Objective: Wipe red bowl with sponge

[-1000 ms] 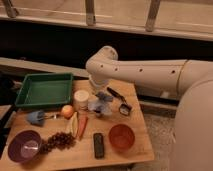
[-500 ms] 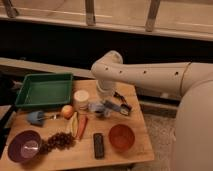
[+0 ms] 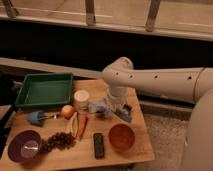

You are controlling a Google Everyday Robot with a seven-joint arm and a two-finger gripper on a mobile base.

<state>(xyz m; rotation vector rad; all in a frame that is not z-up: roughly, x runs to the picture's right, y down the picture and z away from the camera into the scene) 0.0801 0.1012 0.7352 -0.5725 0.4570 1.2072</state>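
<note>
Carrying the sponge, by my read: gripper [image 3: 118,106] hovers well above the table just behind the red bowl [image 3: 121,136], jaws closed, sponge clamped in them. Sponge [image 3: 126,114] hangs from the fingertips above the wood, between gripper and bowl. Bowl is upright near the front edge of the table [image 3: 142,150], looks empty, and I judge it not wiped yet. Next move calls for: keep the jaws shut on the sponge, carry it forward into the bowl, rub the inside. Clutter: lumpy blue-grey rag [image 3: 100,107] behind the bowl and camera-left, just beside the gripper; similar colour, so easy to mix up. White cup [image 3: 81,97] sits further behind-left of the bowl. Black bar [image 3: 99,145] lies just camera-left of the bowl, close to its rim; a hard wipe could shove the bowl into it. Carrot [image 3: 82,125] and orange fruit [image 3: 67,111] are further left of the bowl, grapes [image 3: 60,141] and purple bowl [image 3: 24,146] well left, green tray [image 3: 45,90] far behind-left. None of those block the sponge-to-bowl path. Bowl is unrestrained and near the edge, so I'd expect it to slide under side load: press down, not across.
</note>
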